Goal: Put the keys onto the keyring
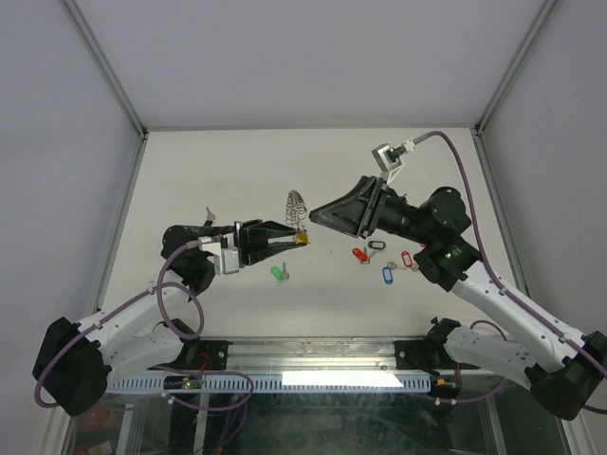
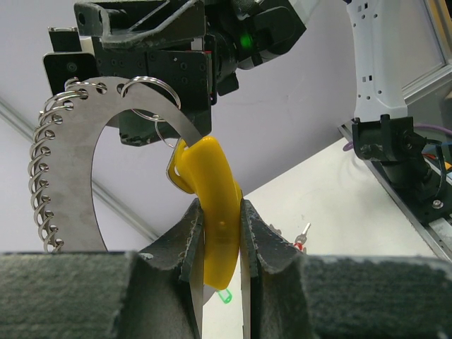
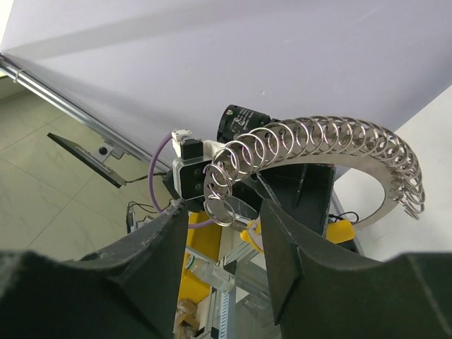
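Slippage is the main worry. The left gripper (image 2: 220, 236) pinches the keyring (image 2: 74, 148) only by its yellow segment (image 2: 212, 187), jaws pressed onto smooth plastic. The steel arc hangs out toward 12 o'clock from that single hold, up in the air above the counter (image 1: 237, 161). Any sideways push would probably twist the ring in the pinch or lever it out altogether.

The right gripper (image 3: 224, 206) is the likely source of such a push. Its jaws are spread to either side of the end loops (image 3: 233, 159) and grip nothing that I can see. The loops sit tightly packed (hard to single one out), so closing there may catch two at once or shove the arc instead of parting a loop. The two grippers are also very near each other, so a small overshoot could knock them together.

No key shows on the ring. In the top view the green key (image 1: 278, 273) lies at 6 o'clock of the left gripper, right under the ring, and a dropped keyring could land on it and scatter it. Most of the other keys (image 1: 379, 258) lie on the counter at 4 o'clock of the right gripper.
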Robot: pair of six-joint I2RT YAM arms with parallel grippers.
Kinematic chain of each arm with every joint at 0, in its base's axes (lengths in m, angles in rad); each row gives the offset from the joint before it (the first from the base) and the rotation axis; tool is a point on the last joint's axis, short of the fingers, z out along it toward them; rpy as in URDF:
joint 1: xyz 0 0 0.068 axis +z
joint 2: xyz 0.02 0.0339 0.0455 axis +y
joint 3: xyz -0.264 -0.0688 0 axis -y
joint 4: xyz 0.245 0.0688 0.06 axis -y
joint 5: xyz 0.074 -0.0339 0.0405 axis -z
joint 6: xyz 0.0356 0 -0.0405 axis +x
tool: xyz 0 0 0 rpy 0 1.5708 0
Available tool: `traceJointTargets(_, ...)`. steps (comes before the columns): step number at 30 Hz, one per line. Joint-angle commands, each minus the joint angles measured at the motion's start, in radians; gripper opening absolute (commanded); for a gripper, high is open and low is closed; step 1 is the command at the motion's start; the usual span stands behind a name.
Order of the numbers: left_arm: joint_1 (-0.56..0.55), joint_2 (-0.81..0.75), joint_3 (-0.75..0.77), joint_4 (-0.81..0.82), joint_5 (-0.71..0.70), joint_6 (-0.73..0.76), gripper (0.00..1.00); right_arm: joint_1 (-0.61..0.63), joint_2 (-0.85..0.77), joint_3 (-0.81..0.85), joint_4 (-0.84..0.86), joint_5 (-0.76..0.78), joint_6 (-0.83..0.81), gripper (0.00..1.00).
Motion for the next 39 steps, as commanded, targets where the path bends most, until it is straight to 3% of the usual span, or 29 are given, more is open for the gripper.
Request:
traceJointTargets(1, 0.009, 0.004, 0.037, 0.071, 0.022, -0.018, 0.0, 0.025, 0.019, 0.036, 0.077, 0.026, -0.006, 0.46)
traceJointTargets(11, 0.009, 0.001, 0.031, 0.071, 0.023, -0.017, 0.0, 0.053, 0.025, 0.033, 0.123, 0.037, 0.003, 0.34)
traceJointTargets(26, 0.009, 0.007, 0.032, 0.067, 0.024, -0.015, 0.0, 0.053, 0.026, 0.026, 0.156, 0.033, 0.01, 0.23)
traceJointTargets(39, 0.008, 0.015, 0.04, 0.046, 0.037, -0.009, 0.0, 0.052, 0.038, 0.028, 0.155, 0.028, 0.007, 0.24)
